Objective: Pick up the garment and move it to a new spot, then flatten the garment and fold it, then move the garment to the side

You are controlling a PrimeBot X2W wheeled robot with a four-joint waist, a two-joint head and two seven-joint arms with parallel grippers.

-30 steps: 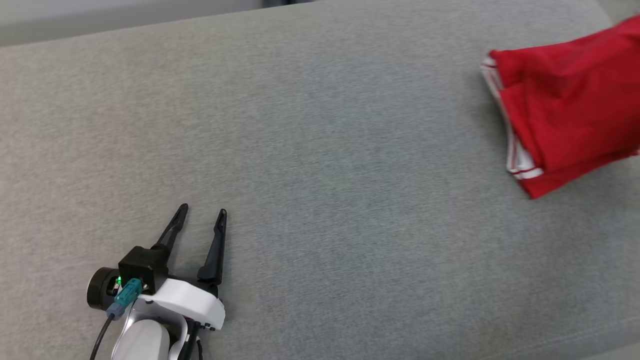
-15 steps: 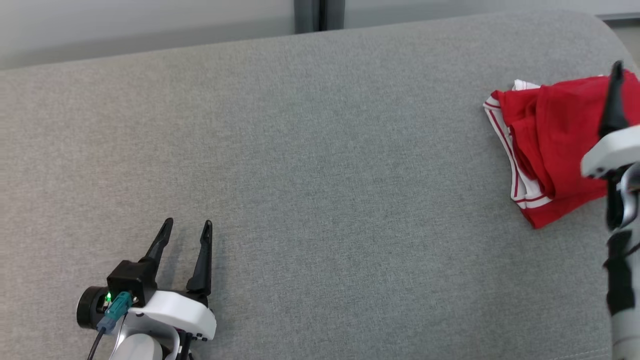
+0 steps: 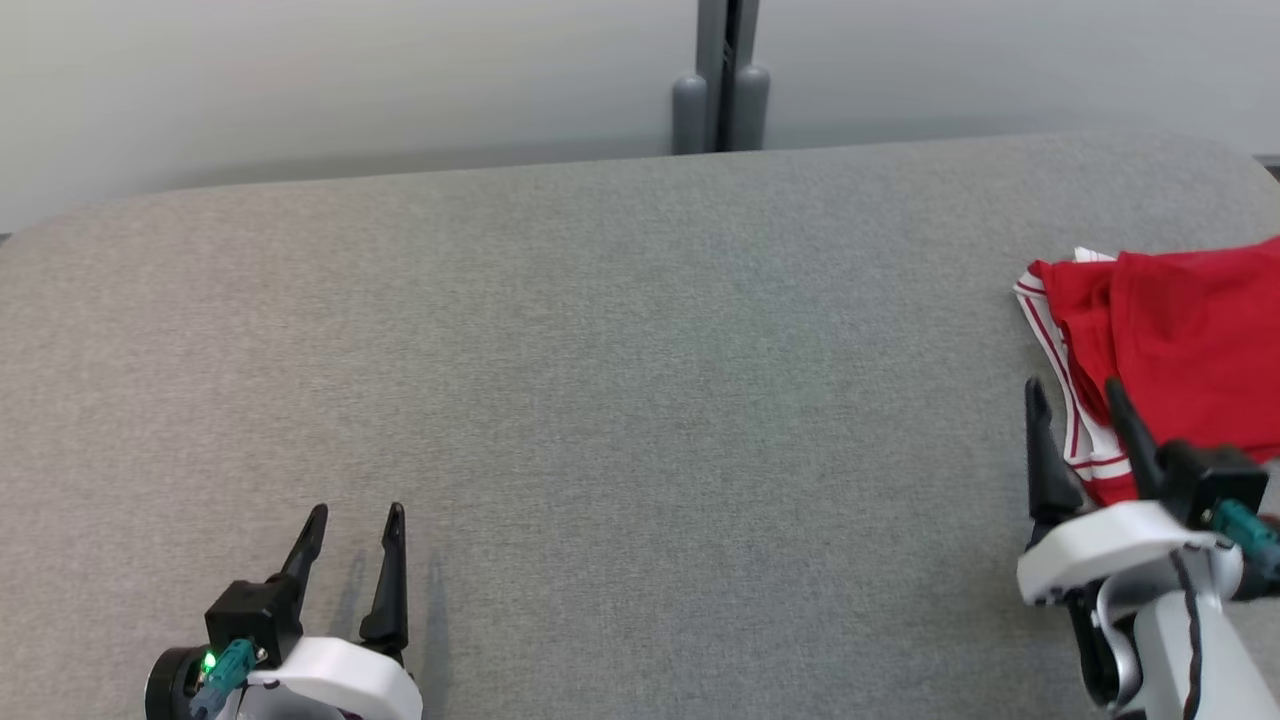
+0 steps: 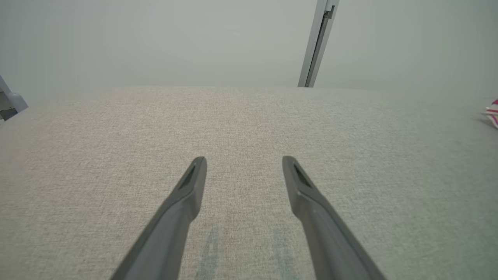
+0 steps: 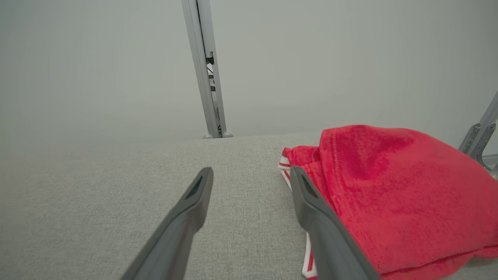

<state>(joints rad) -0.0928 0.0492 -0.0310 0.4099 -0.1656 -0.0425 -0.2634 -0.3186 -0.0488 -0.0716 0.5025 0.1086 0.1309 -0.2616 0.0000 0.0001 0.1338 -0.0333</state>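
The garment (image 3: 1185,340) is red with white-striped trim, folded in a bundle at the right edge of the grey padded table (image 3: 640,350). It also shows in the right wrist view, garment (image 5: 397,194), just right of the fingers, and its trim tip peeks in at the far right of the left wrist view, garment (image 4: 493,114). My right gripper (image 3: 1075,395) is open at the lower right, its fingertips at the garment's near-left edge, nothing between them. My left gripper (image 3: 355,515) is open at the lower left, over bare table, empty.
A pale wall runs behind the table, with a grey upright post (image 3: 722,75) at its far edge. A metal bracket (image 5: 480,134) stands behind the garment at the right. The table's rounded far corners curve down at both ends.
The camera has tilted up, bringing the wall and post into view. My right gripper has let go of the garment and drawn back toward me, its jaws wide. The left gripper stays open.
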